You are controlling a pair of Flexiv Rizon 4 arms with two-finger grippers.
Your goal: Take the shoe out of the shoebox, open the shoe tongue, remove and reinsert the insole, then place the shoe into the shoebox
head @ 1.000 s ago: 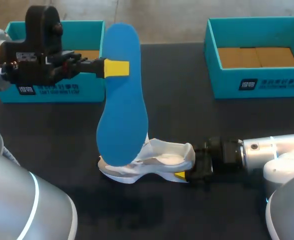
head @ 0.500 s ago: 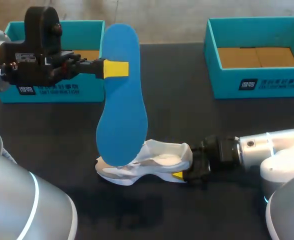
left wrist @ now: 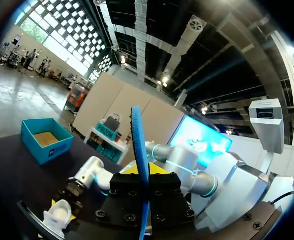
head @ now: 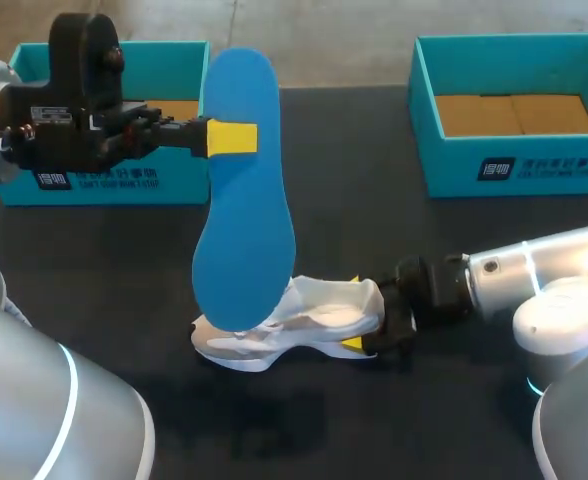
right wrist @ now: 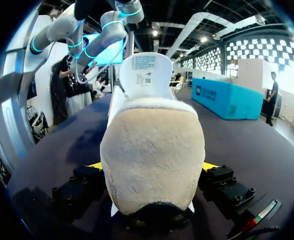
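My left gripper (head: 232, 137) is shut on the upper end of a blue insole (head: 244, 200), which hangs upright with its lower end high above a white shoe (head: 294, 322). From the left wrist, the insole (left wrist: 138, 150) shows edge-on between my left gripper's (left wrist: 143, 176) fingers, with the shoe (left wrist: 57, 215) far below. The shoe lies on the dark table. My right gripper (head: 357, 315) stands open around the heel, one yellow tip on each side. In the right wrist view the beige heel (right wrist: 152, 155) fills the space between my right gripper's (right wrist: 152, 167) fingers.
Two teal shoeboxes stand at the back of the table: one at the left (head: 164, 180) behind my left gripper, one at the right (head: 514, 165) with a brown cardboard floor. The right box (right wrist: 227, 97) also shows beyond the shoe.
My right gripper has spread its fingers wider and pushed left against the heel, its arm swinging upward at the wrist. The shoe slid slightly left. The left arm and insole have kept still.
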